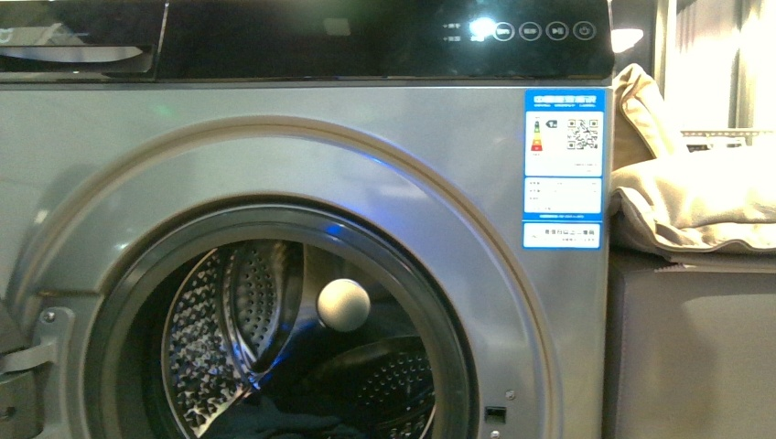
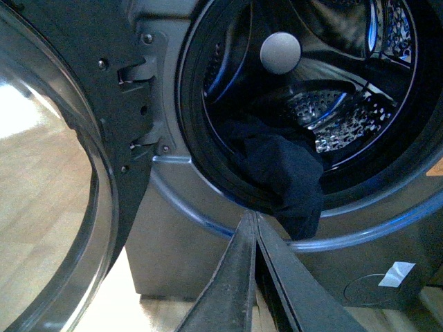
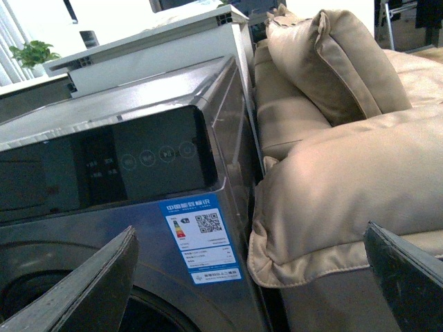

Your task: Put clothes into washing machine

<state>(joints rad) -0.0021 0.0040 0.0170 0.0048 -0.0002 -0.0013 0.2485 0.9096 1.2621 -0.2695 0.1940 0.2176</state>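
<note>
The silver-grey washing machine (image 1: 274, 165) fills the front view, its porthole open onto the perforated drum (image 1: 229, 347). The dark clothes (image 2: 287, 176) lie in the drum's mouth, one fold hanging over the lower door seal; a dark bit of the clothes (image 1: 274, 422) shows at the drum's bottom. My left gripper (image 2: 252, 220) is shut and empty, its tips just below and in front of that hanging fold. Well back from the machine's top right corner, my right gripper (image 3: 252, 277) stands open with nothing between its fingers, facing the blue label (image 3: 202, 238).
The open glass door (image 2: 62, 194) swings out beside the porthole on its hinge (image 2: 142, 104). A grey ball-shaped knob (image 1: 343, 305) sits inside the drum. Beige cushions (image 1: 695, 197) rest on a grey-brown sofa (image 1: 695, 357) to the machine's right. Black control panel (image 1: 384, 37) on top.
</note>
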